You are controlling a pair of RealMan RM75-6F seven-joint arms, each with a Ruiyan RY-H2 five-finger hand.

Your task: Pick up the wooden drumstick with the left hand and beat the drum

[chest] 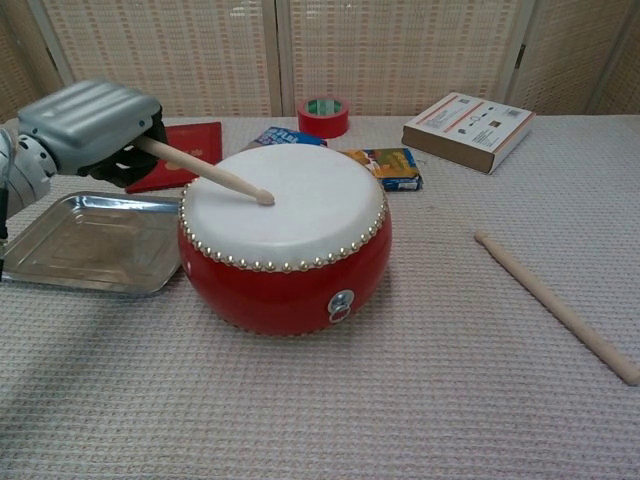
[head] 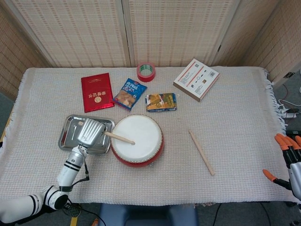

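A red drum (head: 137,139) (chest: 286,237) with a white skin stands near the table's front, left of centre. My left hand (head: 91,132) (chest: 92,127) hovers over the steel tray just left of the drum and grips a wooden drumstick (head: 119,137) (chest: 205,171). The stick slants down to the right, its tip over the drumhead at or just above the skin. A second wooden drumstick (head: 201,151) (chest: 555,304) lies loose on the cloth to the right of the drum. My right hand (head: 289,160) hangs off the table's right edge with its orange-tipped fingers apart, holding nothing.
A steel tray (head: 70,130) (chest: 90,243) lies under my left hand. Behind the drum are a red booklet (head: 97,91), two snack packets (head: 129,93) (head: 161,101), a red tape roll (head: 146,71) (chest: 323,116) and a cardboard box (head: 196,79) (chest: 469,129).
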